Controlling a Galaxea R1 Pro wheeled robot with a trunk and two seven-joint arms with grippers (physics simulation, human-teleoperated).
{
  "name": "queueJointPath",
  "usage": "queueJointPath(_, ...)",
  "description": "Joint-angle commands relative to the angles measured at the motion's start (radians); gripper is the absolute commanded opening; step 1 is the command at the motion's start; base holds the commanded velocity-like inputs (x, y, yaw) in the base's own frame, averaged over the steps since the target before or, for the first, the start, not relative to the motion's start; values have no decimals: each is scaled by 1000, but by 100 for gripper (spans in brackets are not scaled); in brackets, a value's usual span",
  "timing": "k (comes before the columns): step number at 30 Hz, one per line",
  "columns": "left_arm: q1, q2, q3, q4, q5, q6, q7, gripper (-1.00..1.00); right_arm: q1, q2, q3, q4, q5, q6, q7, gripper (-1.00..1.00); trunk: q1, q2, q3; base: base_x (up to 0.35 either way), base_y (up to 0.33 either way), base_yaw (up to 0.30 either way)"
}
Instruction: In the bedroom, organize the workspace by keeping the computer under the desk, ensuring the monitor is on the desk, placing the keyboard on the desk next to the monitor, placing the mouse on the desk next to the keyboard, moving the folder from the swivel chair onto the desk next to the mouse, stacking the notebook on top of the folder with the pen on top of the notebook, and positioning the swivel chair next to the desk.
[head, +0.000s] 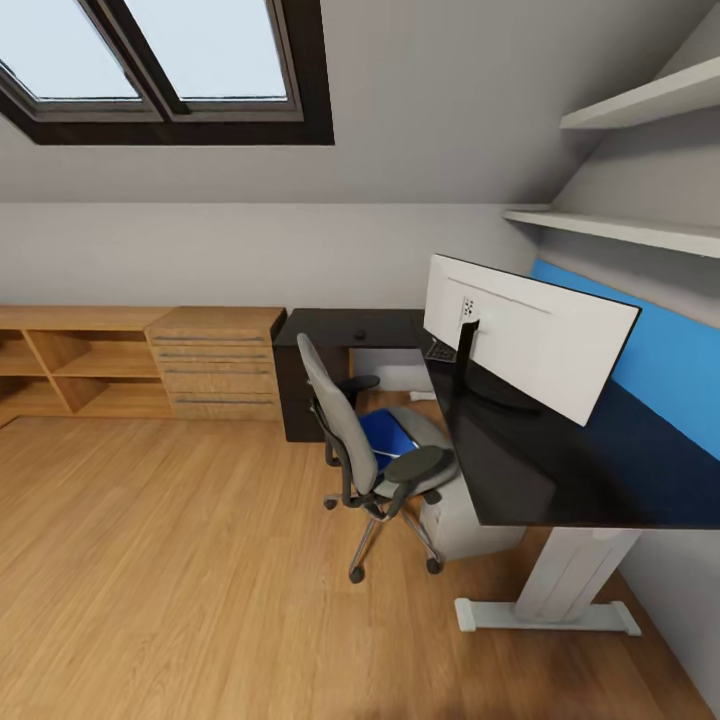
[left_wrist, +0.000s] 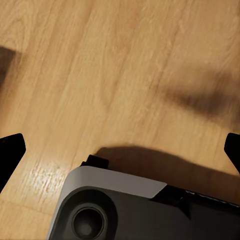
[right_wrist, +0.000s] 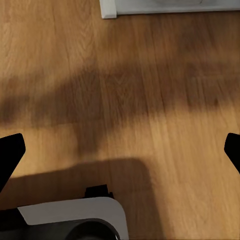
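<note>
Resting on the grey upholstered swivel chair (head: 345, 425), a flat blue folder (head: 385, 437).

Blue folder (head: 385, 436), grey swivel chair (head: 340, 420)

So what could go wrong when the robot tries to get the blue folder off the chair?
The folder lies deep on the swivel chair seat, between the black armrests, so an arm may bump them. The chair stands on castors and could roll away if pushed. The monitor stands close by on the desk, near the desk's edge, so a wide swing might knock it.
</note>
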Motion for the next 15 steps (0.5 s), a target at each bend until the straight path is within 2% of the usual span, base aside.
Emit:
queueJointPath(1,0,0,1,-1,2,-2,0,100,0,0,-2,0,0,-3,0,100,4,-8,-4,0,0,0)
queueJointPath(15,0,0,1,-1,2,-2,0,100,0,0,-2,0,0,-4,0,100,58,-106,-48,0,0,0)
